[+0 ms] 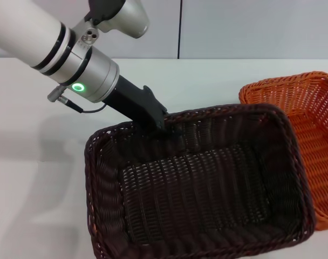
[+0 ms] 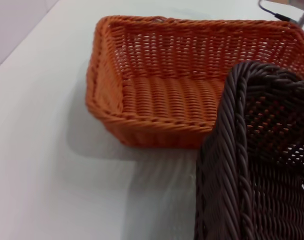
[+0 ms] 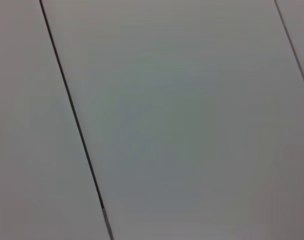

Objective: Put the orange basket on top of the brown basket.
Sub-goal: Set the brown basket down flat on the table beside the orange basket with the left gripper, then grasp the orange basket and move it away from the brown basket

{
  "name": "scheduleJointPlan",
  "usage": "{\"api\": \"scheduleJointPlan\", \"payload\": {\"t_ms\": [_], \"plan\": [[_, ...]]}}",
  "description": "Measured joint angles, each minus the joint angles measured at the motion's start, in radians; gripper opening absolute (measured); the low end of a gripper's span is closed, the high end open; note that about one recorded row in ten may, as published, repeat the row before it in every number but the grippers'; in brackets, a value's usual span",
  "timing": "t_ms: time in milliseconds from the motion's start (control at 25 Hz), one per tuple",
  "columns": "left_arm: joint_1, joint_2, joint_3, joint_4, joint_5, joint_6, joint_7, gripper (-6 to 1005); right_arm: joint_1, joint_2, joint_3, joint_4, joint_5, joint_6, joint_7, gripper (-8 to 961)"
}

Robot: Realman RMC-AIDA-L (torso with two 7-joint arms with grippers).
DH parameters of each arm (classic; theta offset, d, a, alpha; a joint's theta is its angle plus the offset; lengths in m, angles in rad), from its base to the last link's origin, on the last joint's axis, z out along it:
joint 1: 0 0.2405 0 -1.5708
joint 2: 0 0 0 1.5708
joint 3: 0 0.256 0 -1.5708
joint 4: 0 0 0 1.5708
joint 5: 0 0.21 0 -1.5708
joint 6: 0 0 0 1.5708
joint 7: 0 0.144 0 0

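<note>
two baskets share the white table [image 1: 34, 135], and the orange basket [image 1: 309, 118] sits at the right side of the head view, flat on the surface, its open mouth facing up. the brown basket [image 1: 207, 183] takes up the near middle of that view and looks raised and tilted, its right rim overlapping the orange basket's near-left corner and hiding part of it. from the left wrist view the orange basket [image 2: 182, 80] lies just beyond the brown basket [image 2: 262, 160], whose braided rim fills the near corner of the picture; whether the two rims actually touch i cannot tell. the left gripper [image 1: 166, 128] comes down from the upper left on its silver wrist, a green ring lit on the side, and its dark fingers are clamped on the brown basket's far rim near the back-left corner. so the gripping hand is on the dark basket, while the orange one stands right beside it, to the right. a grey wall with a thin dark vertical seam [image 1: 180, 29] rises behind the table. the right wrist view shows only pale panels crossed by a dark seam [image 3: 72, 115]; the right arm appears nowhere else.
</note>
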Motion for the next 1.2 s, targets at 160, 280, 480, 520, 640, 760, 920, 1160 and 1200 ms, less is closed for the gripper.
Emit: {"api": "scheduleJointPlan", "payload": {"t_ms": [160,280,480,520,640,760,920,1160,1200], "plan": [[0.037,-0.001,-0.005,-0.031,-0.009,0.035,-0.034,219,0.0,0.0,0.0,0.003,0.0,0.0,0.0,557],[0.053,-0.001,-0.005,-0.046,-0.023,0.039,-0.036,228,0.0,0.0,-0.001,0.004,-0.001,0.0,0.006,557],[0.097,0.0,-0.004,-0.095,-0.084,0.053,-0.031,393,-0.006,-0.003,-0.052,-0.017,-0.006,-0.001,0.08,557],[0.115,0.001,-0.004,-0.115,-0.114,0.067,-0.028,434,-0.006,-0.003,-0.052,-0.017,-0.006,-0.001,0.08,557],[0.144,0.0,-0.004,-0.145,-0.163,0.09,-0.015,587,-0.016,-0.006,-0.132,-0.093,-0.059,-0.003,0.207,557],[0.19,-0.001,-0.004,-0.172,-0.271,0.132,0.026,678,-0.032,-0.016,-0.204,-0.21,-0.168,-0.018,0.397,557],[0.293,-0.004,-0.001,-0.16,-0.578,0.243,0.166,759,-0.047,-0.045,-0.272,-0.348,-0.325,-0.08,0.617,556],[0.373,-0.008,0.004,-0.045,-0.923,0.268,0.367,860,-0.032,-0.166,-0.374,-0.614,-0.68,-0.325,1.059,556],[0.373,-0.008,0.004,-0.045,-0.923,0.268,0.367,860,-0.017,-0.19,-0.386,-0.658,-0.752,-0.374,1.116,556]]}}
